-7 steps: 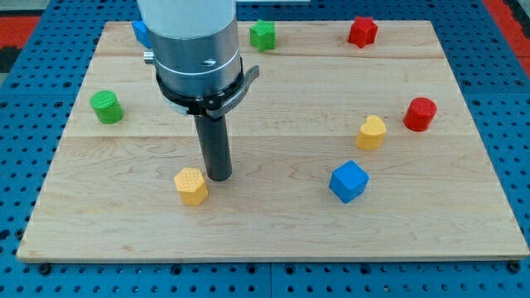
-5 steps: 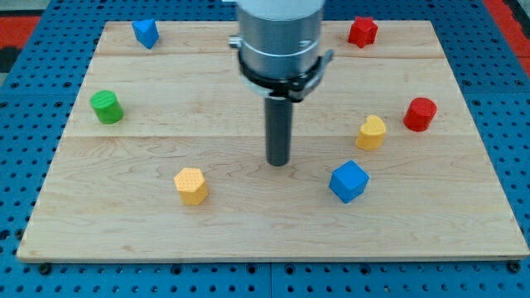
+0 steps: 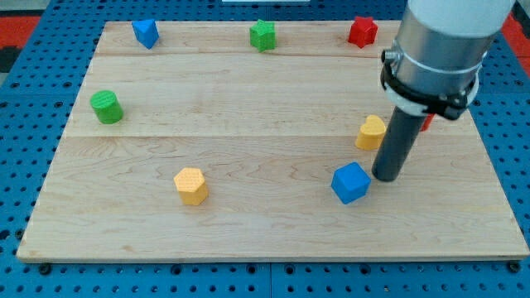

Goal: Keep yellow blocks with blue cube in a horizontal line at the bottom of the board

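Note:
The blue cube (image 3: 350,183) sits low on the board, right of centre. My tip (image 3: 386,177) stands just to its right, very close or touching, and just below a yellow block (image 3: 370,132) with a rounded top. A second yellow block, hexagonal (image 3: 191,185), lies at lower left, far from the tip. The rod and arm hide most of a red cylinder (image 3: 426,124) at the right.
A small blue block (image 3: 146,33) lies at top left, a green block (image 3: 263,35) at top centre, a red block (image 3: 362,31) at top right, a green cylinder (image 3: 107,107) at the left. The wooden board (image 3: 265,240) ends near the view's bottom.
My tip has moved from beside the hexagonal yellow block at lower left across to the right side of the blue cube. The cube has shifted very slightly.

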